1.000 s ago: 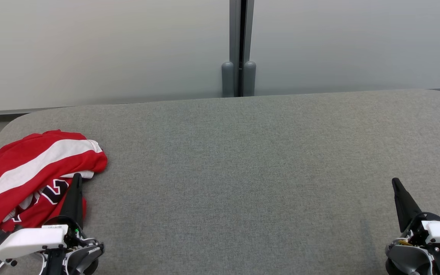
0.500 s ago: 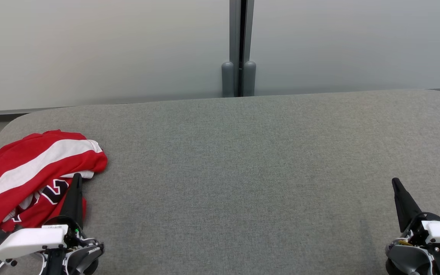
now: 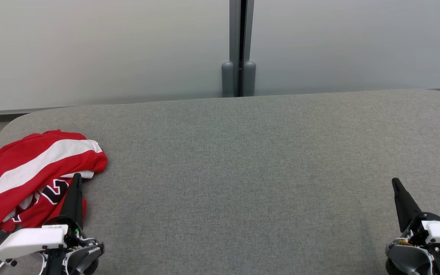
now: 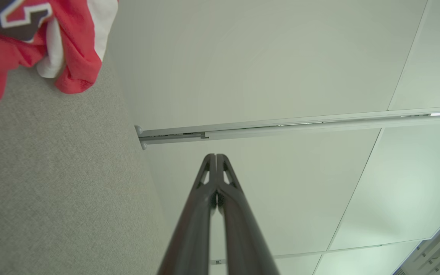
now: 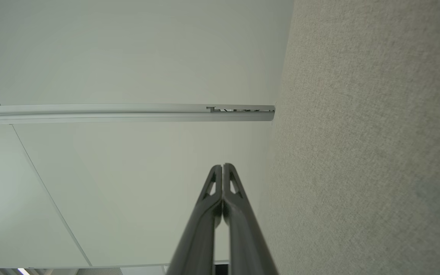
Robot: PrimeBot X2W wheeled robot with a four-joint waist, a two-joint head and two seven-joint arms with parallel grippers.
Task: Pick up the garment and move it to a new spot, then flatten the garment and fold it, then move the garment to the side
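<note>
A crumpled red garment with a white stripe and dark lettering lies at the left end of the grey padded surface. My left gripper stands at the lower left, shut and empty, its tip over the garment's right edge. In the left wrist view the shut fingers point at the wall, with the garment off to the upper left. My right gripper is at the lower right, shut with nothing in it, far from the garment. Its fingertips meet in the right wrist view.
Pale wall panels rise behind the surface, with a grey post at the middle. The surface's rounded corners show at the far left and far right. Bare grey fabric stretches between the two grippers.
</note>
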